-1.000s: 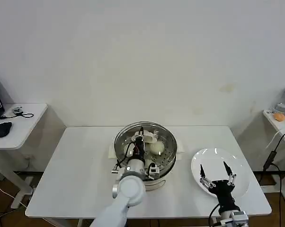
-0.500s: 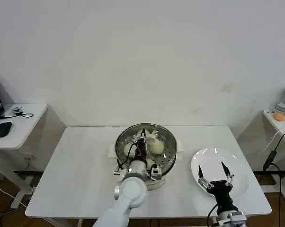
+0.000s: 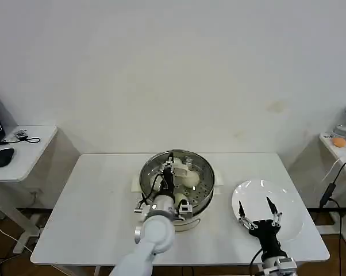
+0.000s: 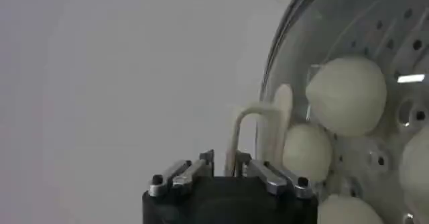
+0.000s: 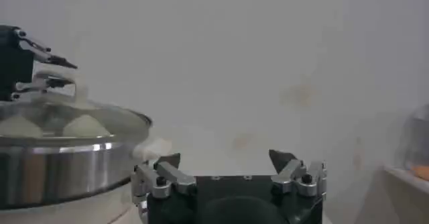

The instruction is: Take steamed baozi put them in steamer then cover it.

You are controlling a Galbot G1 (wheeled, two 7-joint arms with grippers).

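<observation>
Left arm: a white, rounded wrist housing is seen, fitted with a small lit indicator, silver brackets and thin black cables running forward to the left gripper [image 3: 170,167], which is built of black parts. From its wrist camera a black block body is shown, with silver finger links fastened by dark round screws. Right arm: the right gripper [image 3: 257,209] is formed of two black pointed fingers on silver linkages with small dark screws, mounted on a black cylindrical wrist above a silver-grey collar.

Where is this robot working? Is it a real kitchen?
Probably a lab or test room, not a real kitchen: a plain white table against a bare wall, a side desk with a computer mouse, and just a steamer and a white plate.
</observation>
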